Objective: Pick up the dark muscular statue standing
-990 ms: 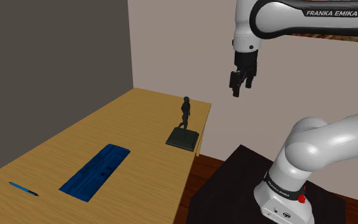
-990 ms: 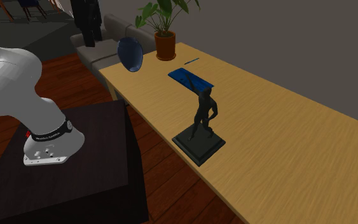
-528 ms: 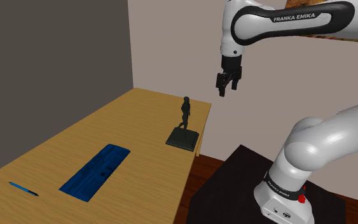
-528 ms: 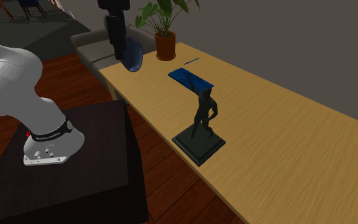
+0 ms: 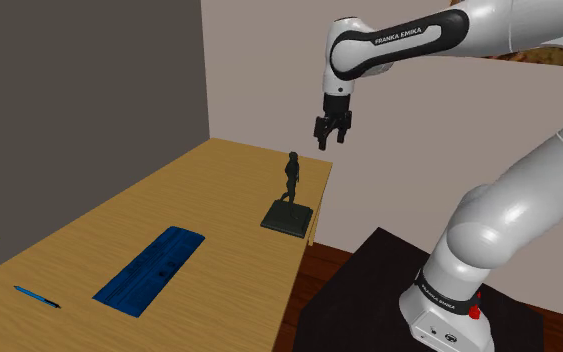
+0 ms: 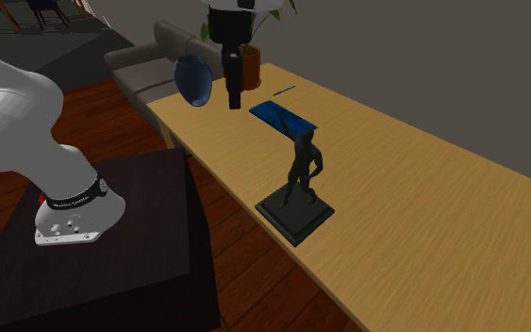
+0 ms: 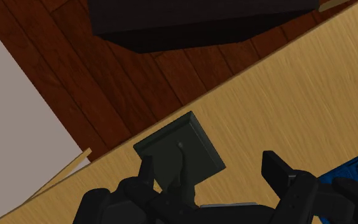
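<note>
One long wooden bench runs along the wall and carries three things. One white arm rises from its single black stand on the plank floor and reaches over the end of the bench nearest that stand. In the second exterior view, one sofa, one potted plant and one round blue object sit past the bench's other end.

The one pincer hangs in the air pointing down. It is higher than the statue, a little to the shoulder view's right of it, and well clear of its head. It is released: in the wrist view its two black fingers stand wide apart, clasping nothing and touching nothing. The statue's base shows between them from above, lower down on the bench and out of contact.

One flat blue panel lies on the bench toward its middle, well apart from the statue. The single statue, a dark muscular figure, stands upright on a square dark base. It is close to the bench edge on the stand's side, near the corner by the wall. One thin blue pen lies beyond the panel, toward the end far from the arm, apart from everything else.
</note>
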